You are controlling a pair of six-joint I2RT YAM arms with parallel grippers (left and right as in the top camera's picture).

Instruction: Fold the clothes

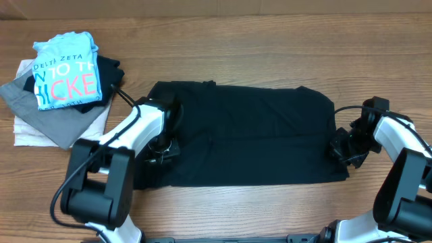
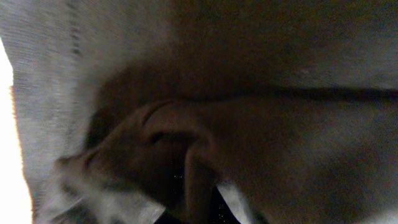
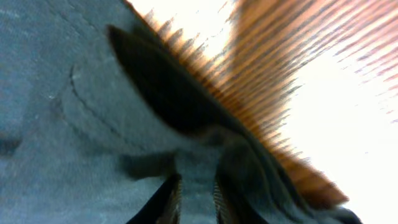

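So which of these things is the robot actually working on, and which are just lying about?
In the job:
- black garment, spread on the table
- right gripper, open at its right edge
- left gripper, at its left end; grip unclear

Just lying about:
- light blue printed T-shirt, folded, top of a heap
- grey cloth and white cloth beneath it

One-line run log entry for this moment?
black garment: spread on table | left jaws: pinching its left edge | right jaws: open at its right edge | folded pile: far left
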